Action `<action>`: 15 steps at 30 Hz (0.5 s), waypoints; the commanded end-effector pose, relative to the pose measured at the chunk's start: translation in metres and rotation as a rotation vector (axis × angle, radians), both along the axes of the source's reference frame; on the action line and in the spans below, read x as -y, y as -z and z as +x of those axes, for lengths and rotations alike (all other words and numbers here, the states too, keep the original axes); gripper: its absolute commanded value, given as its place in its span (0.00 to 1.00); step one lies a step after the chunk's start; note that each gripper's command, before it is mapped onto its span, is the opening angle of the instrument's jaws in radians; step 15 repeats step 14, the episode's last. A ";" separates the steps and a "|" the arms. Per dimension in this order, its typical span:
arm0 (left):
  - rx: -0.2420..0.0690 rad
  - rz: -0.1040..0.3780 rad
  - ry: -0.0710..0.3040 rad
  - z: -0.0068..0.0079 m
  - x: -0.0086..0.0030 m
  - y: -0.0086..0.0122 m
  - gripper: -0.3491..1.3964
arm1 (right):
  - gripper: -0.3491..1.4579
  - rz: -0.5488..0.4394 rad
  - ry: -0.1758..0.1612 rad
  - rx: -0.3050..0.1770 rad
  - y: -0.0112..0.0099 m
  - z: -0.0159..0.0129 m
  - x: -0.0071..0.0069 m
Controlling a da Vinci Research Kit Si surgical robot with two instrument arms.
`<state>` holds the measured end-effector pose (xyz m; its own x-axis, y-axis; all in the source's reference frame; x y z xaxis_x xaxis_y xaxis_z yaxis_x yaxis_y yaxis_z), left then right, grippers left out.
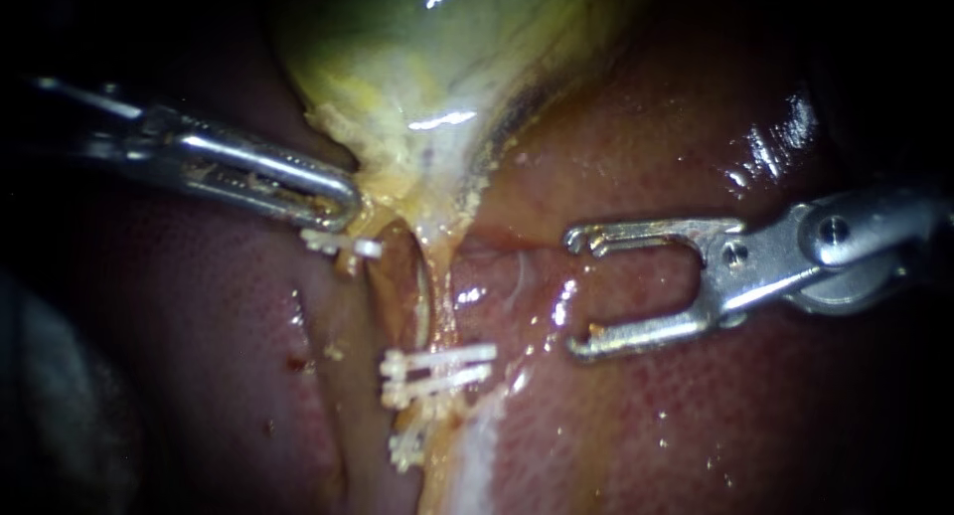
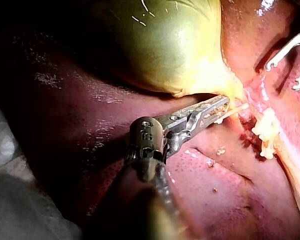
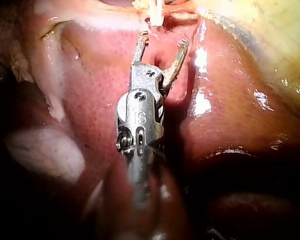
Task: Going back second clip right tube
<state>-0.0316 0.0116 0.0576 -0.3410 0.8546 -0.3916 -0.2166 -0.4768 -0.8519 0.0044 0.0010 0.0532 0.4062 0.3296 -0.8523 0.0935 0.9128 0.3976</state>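
- Ground: wet red-pink liver (image 1: 745, 426) fills the field. The green-yellow gallbladder (image 1: 397, 48) hangs in from above, narrowing to a pale yellow neck at centre.
- Left instrument (image 1: 338, 205): the shaft comes in from the left and the tip sits at the gallbladder's neck. Its jaws lie together and pinch the yellow tissue there. The left wrist view shows the same, with shreds of tissue in the teeth.
- A lone clip (image 1: 343, 245), white, sits just under that tip.
- Right tube (image 1: 444, 311): a thin pale strand running down from the neck, with a dark slit beside it.
- A pair of white clips (image 1: 442, 366) crosses the right tube lower down — two parallel bars, close together.
- A third clip (image 1: 405, 450) lies below the pair, on the same pale band of tissue.
- Right instrument (image 1: 577, 293): comes in from the right, with both jaws spread wide and nothing between them — bare liver shows through the gap. The tips point toward the right tube but stand clear of it, near and slightly above the pair of clips.
- Right wrist view: the open jaws have white clip material just ahead of them, not touching.
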 end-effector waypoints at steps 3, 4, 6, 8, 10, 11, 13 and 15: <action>0.000 -0.001 -0.002 -0.0006 -0.0001 -0.0005 0.00 | 0.47 0.000 0.000 0.000 0.0000 0.0000 0.0000; -0.001 -0.002 -0.001 -0.0007 -0.0001 -0.0006 0.00 | 0.47 0.000 0.000 0.000 0.0000 0.0000 0.0000; 0.000 -0.001 -0.002 -0.0009 -0.0001 -0.0007 0.00 | 0.47 0.000 0.000 0.000 0.0001 0.0000 0.0001; 0.000 -0.001 -0.002 -0.0010 -0.0001 -0.0007 0.00 | 0.47 0.000 0.000 0.000 0.0001 0.0000 0.0001; 0.000 -0.001 -0.003 -0.0009 -0.0001 -0.0007 0.00 | 0.47 0.000 0.000 0.000 0.0001 0.0000 0.0001; 0.000 -0.001 -0.003 -0.0009 -0.0001 -0.0007 0.00 | 0.47 0.000 0.000 0.000 0.0001 0.0000 0.0001; 0.001 0.000 -0.004 -0.0008 -0.0001 -0.0007 0.00 | 0.47 -0.001 -0.003 0.001 0.0001 0.0000 0.0001; 0.001 0.000 -0.004 -0.0007 -0.0002 -0.0006 0.00 | 0.47 0.000 -0.001 0.000 0.0001 0.0001 0.0000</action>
